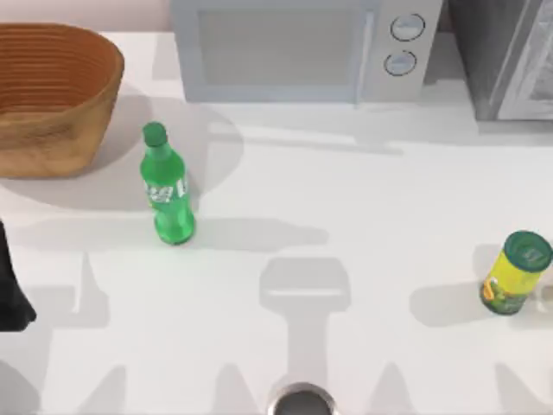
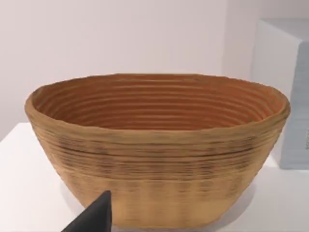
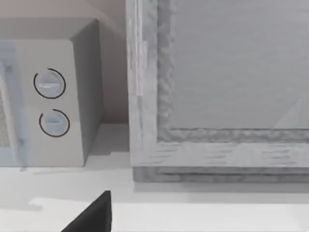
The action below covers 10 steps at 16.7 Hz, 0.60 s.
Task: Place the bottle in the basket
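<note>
left claw (image 2: 94, 217): a dark tip is seen low in the left wrist view, facing the basket; whether the fingers are apart or together cannot be told.
right claw (image 3: 94, 212): parked, faced toward the microwave (image 1: 294, 47); finger state cannot be told.
jar (image 1: 516, 272): stood at the surface's right, well apart from the rest.
bottle (image 1: 166, 186): stood upright on the surface (image 1: 363, 199), just right of the basket, not yet gripped.
basket (image 1: 52, 95): set at the far left, nothing seen inside.
risk: the tall, slim bottle could be tipped by an off-centre approach, or knocked against the basket wall if not lifted above the rim.
</note>
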Each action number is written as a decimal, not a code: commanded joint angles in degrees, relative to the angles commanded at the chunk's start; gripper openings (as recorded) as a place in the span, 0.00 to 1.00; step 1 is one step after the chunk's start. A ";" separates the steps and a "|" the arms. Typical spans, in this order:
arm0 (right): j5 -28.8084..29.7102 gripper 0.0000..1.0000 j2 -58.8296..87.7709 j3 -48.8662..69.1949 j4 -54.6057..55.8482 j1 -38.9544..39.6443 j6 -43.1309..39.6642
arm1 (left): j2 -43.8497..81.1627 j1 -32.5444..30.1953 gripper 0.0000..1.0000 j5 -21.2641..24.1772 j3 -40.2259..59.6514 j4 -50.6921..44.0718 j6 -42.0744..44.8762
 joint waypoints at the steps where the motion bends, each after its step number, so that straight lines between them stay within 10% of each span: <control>1: 0.00 1.00 0.00 0.00 0.00 0.00 0.00 | 0.00 0.00 1.00 0.00 0.00 0.00 0.00; 10: 0.00 1.00 0.00 0.00 0.00 0.00 0.00 | 21.49 -0.29 1.00 10.91 4.51 15.93 2.92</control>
